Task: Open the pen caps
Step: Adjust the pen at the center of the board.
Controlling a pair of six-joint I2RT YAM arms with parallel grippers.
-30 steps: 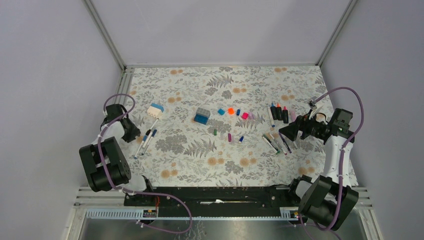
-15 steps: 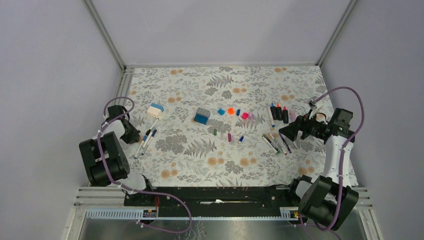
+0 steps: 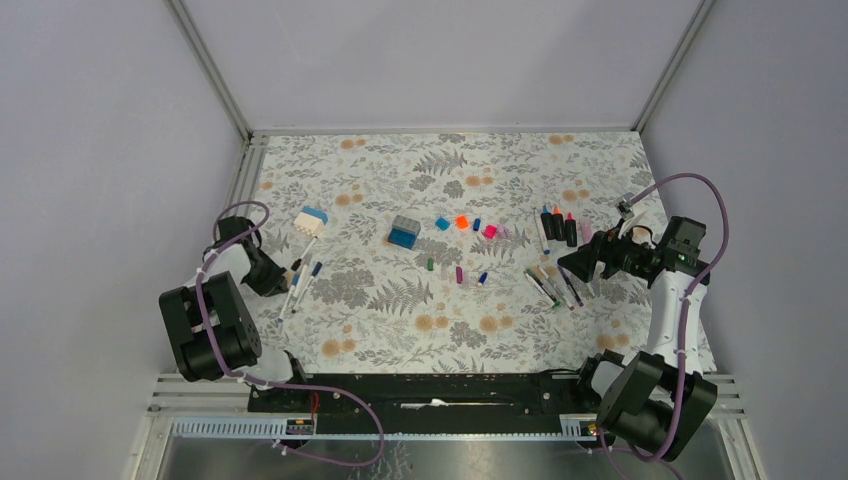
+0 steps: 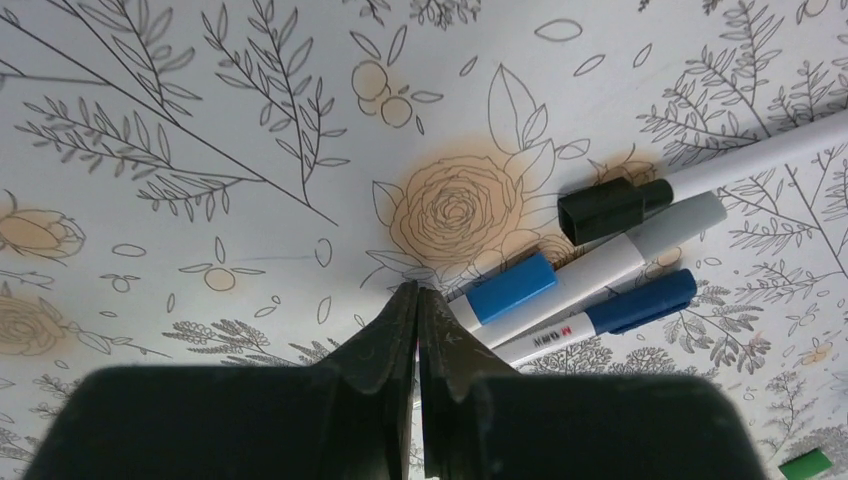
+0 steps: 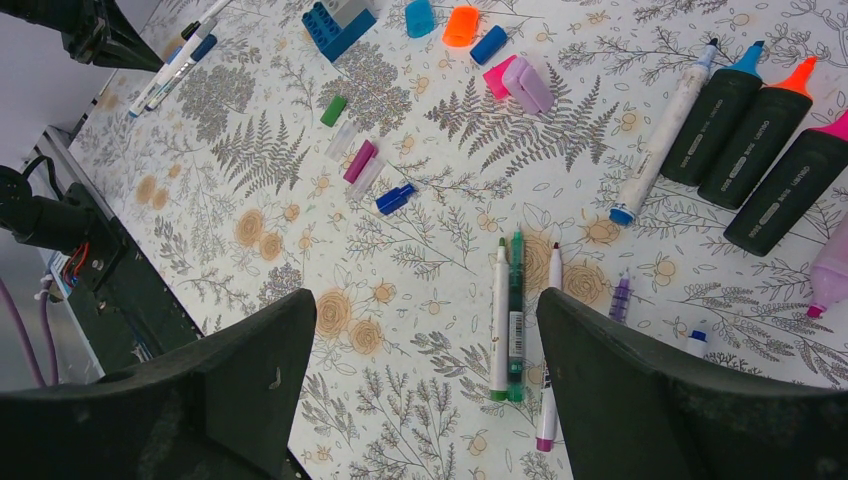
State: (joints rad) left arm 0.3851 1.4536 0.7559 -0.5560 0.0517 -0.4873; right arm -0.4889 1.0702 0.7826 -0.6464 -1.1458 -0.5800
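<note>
Right gripper (image 5: pixel 422 305): jaws wide apart, above the floral table (image 5: pixel 300 180).
Loose caps: blue cap (image 5: pixel 420 17), orange cap (image 5: pixel 461 25), pink cap (image 5: pixel 497 77) touching lilac cap (image 5: pixel 527 85), green cap (image 5: pixel 334 110), magenta cap (image 5: pixel 359 160).
Three thin pens (image 5: pixel 516 315), side by side.
Three dark highlighters (image 5: pixel 765 125), uncapped, side by side; tips blue, orange, pink.

Top overhead, far; wrists close, tilted down; all share floral table (image 3: pixel 400 330).
</note>
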